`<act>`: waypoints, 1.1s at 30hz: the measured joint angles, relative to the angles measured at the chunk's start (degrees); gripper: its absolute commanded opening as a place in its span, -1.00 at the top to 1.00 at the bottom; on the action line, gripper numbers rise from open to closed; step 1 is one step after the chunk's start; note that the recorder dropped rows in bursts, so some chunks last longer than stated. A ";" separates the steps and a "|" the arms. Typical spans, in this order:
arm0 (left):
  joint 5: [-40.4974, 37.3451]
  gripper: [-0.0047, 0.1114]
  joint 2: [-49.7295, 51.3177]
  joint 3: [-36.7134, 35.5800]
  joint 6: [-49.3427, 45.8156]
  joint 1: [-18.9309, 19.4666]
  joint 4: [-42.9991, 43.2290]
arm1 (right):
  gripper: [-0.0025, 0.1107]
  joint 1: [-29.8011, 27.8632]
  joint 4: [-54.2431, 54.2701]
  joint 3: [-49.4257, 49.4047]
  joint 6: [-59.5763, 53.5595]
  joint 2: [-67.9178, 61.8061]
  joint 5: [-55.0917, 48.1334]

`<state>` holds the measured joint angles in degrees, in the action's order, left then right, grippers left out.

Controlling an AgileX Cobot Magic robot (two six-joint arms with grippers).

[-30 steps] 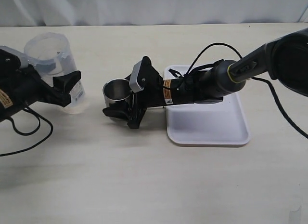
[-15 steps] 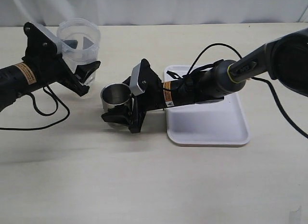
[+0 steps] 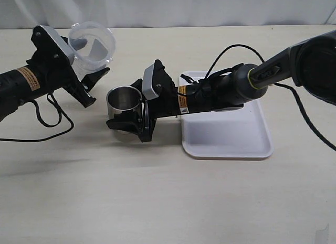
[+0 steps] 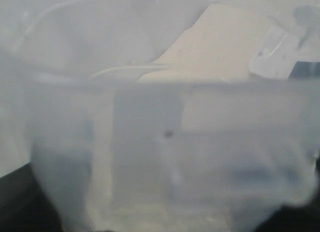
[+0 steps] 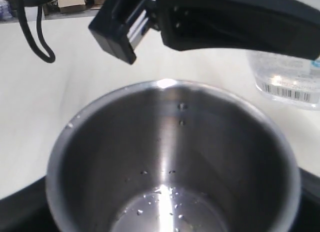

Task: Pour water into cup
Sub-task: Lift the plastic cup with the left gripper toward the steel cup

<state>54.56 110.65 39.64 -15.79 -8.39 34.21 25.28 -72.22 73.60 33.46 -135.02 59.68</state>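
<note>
The steel cup (image 3: 124, 100) is raised a little over the table at centre left, with my right gripper (image 3: 127, 108) shut on it from the right. In the right wrist view the cup (image 5: 170, 157) fills the frame, and drops of water (image 5: 165, 202) glint on its bottom. My left gripper (image 3: 88, 63) is shut on the translucent beaker (image 3: 93, 42), which is held in the air up and left of the cup and tipped so that its mouth shows. In the left wrist view the blurred beaker (image 4: 160, 142) covers most of the view, with the black jaws showing at the lower corners. No water shows in the beaker.
A white tray (image 3: 226, 134) lies on the table right of the cup, under the right arm. Black cables (image 3: 47, 120) loop from both arms. The beaker (image 5: 285, 77) shows beyond the cup's rim, with the left gripper's black body across the frame's upper edge.
The left arm lifted the beaker off the table at the far left, carried it right toward the cup and tipped it. The cup shifted slightly left and rose a little.
</note>
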 measured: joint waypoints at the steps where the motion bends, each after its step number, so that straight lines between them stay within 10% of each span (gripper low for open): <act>1: 0.00 0.92 0.00 0.00 -0.16 0.00 0.00 | 0.88 0.00 0.00 0.00 0.00 0.00 0.00; 33: 2.64 0.92 0.00 0.00 -23.02 -0.23 4.50 | 0.88 0.00 -1.03 0.00 -1.24 0.00 0.00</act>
<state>57.19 110.65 39.64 -38.81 -8.62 38.71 25.28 -73.25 73.60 32.22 -135.02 59.68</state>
